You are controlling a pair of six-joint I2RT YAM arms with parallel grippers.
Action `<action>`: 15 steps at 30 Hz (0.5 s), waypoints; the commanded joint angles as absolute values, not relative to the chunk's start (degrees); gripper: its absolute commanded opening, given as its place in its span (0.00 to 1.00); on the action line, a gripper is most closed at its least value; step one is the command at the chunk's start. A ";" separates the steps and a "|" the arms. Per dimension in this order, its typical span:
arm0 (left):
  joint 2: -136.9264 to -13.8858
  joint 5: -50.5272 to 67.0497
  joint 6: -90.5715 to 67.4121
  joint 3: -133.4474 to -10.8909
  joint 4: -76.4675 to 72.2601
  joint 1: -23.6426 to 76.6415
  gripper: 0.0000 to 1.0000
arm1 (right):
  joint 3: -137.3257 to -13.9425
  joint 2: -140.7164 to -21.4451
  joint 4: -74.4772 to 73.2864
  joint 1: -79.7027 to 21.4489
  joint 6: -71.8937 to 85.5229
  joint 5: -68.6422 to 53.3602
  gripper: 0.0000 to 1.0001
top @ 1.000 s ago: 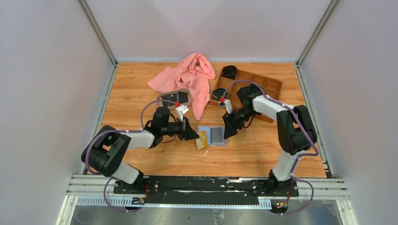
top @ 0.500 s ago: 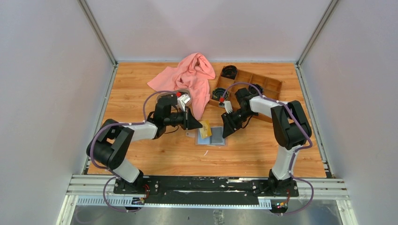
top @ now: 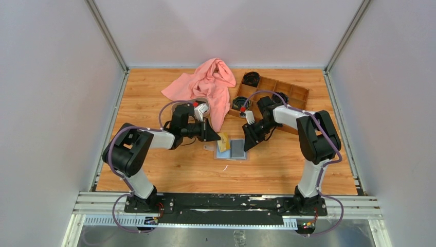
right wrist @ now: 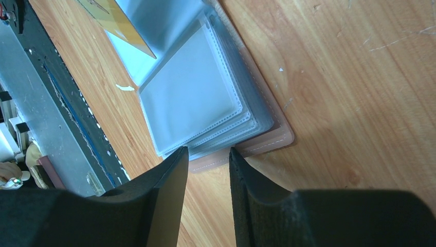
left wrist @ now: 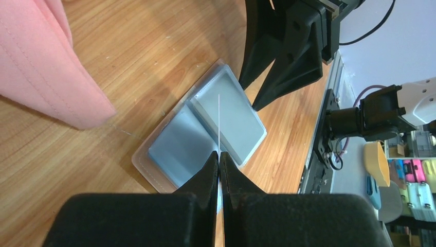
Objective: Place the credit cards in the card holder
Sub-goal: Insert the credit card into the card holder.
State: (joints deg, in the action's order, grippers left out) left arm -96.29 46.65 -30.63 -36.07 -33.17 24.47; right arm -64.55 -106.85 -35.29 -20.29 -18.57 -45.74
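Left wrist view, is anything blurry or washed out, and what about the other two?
Left wrist view: card holder sharp, the gold card only a thin pale edge-on line. Right wrist view: the dark fingers look soft, clear sleeves glare-bright. Top view: even light, soft shadows on the table.

Light wood-grain worktop (top: 154, 170) shut in by plain pale walls.

Boxed on three sides by a back wall (top: 226, 31), a left wall (top: 51, 103) and a right wall (top: 391, 103), all flat greyish lilac and bare, joined at the rear corners by slanting metal posts (top: 105, 33). Edged at the near side by silver rails (top: 97, 201) with a black plate (top: 205, 203) laid across them, then a dull grey metal strip (top: 231, 234) below. Lit softly and evenly, with only faint shadows on the boards. Past the worktop's edge in the left wrist view, a blurred clutter of coloured boxes (left wrist: 419, 180), too indistinct to name.
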 commanded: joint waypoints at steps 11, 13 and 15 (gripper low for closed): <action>-97.51 49.48 -31.42 -36.85 -33.38 23.69 0.00 | -65.13 -108.37 -34.67 -21.27 -18.72 -42.46 0.39; -96.13 49.17 -31.48 -36.21 -33.40 23.36 0.00 | -65.13 -108.28 -34.71 -21.26 -18.72 -42.36 0.39; -95.12 49.17 -31.63 -35.81 -33.38 23.21 0.00 | -65.13 -108.31 -34.69 -21.27 -18.72 -42.47 0.39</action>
